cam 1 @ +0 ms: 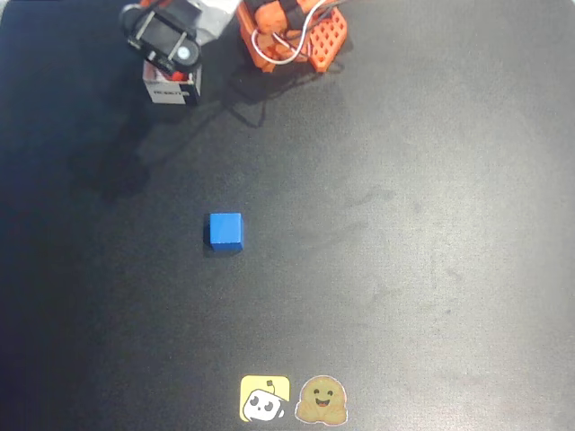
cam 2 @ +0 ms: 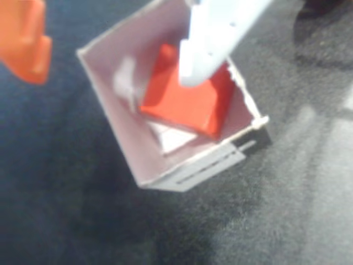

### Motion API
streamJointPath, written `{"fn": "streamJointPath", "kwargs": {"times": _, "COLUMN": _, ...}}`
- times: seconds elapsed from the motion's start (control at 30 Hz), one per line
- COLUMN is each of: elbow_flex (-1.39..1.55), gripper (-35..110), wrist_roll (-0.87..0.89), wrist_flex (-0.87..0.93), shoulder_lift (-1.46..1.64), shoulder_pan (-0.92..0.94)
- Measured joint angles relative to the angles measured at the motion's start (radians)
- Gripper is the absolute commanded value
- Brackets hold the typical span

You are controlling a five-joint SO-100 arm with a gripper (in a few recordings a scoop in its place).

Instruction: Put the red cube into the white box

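Red cube (cam 2: pixel 185 102), small, solid and bright red-orange, sits inside the small square open-topped white box (cam 2: pixel 118 130) in the wrist view, tilted against the far wall with a pale patch of the box floor showing beside its lower edge. Thin white walls ring it on all sides, and one corner of the rim looks torn or dog-eared. A dark printed label runs along the outer face of the box nearest the camera.

Right above the cube hangs the gripper (cam 2: pixel 116 52): a white finger (cam 2: pixel 215 38) comes down over the cube's upper corner, while the orange finger (cam 2: pixel 25 38) stands well off to the left, outside the box wall. So the jaws are partly open, with nothing clamped between them.

From the overhead view, the white box (cam 1: pixel 172 92) lies at the top left of the black table mat (cam 1: pixel 404 224), half hidden beneath the arm's black wrist, just beside the orange robot base (cam 1: pixel 296 36). A small blue cube (cam 1: pixel 225 230) rests well apart, near the mat's middle. Two cartoon stickers (cam 1: pixel 292 399) sit at the bottom edge.
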Motion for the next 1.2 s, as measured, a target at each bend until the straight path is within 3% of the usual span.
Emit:
{"fn": "streamJointPath", "kwargs": {"times": 0.1, "elbow_flex": 0.000, "gripper": 0, "wrist_roll": 0.000, "wrist_flex": 0.000, "shoulder_lift": 0.049, "shoulder_pan": 0.000}}
{"fn": "streamJointPath", "kwargs": {"times": 0.3, "elbow_flex": 0.025, "gripper": 0, "wrist_roll": 0.000, "wrist_flex": -0.002, "shoulder_lift": 0.138, "shoulder_pan": 0.002}}
{"fn": "streamJointPath", "kwargs": {"times": 0.47, "elbow_flex": 0.025, "gripper": 0, "wrist_roll": 0.051, "wrist_flex": -0.083, "shoulder_lift": 0.067, "shoulder_pan": -0.106}}
{"fn": "streamJointPath", "kwargs": {"times": 0.93, "elbow_flex": 0.048, "gripper": 0, "wrist_roll": 0.479, "wrist_flex": -0.184, "shoulder_lift": -0.037, "shoulder_pan": -0.790}}
{"fn": "streamJointPath", "kwargs": {"times": 1.2, "elbow_flex": 0.133, "gripper": 0, "wrist_roll": 0.620, "wrist_flex": -0.189, "shoulder_lift": 0.063, "shoulder_pan": -1.086}}
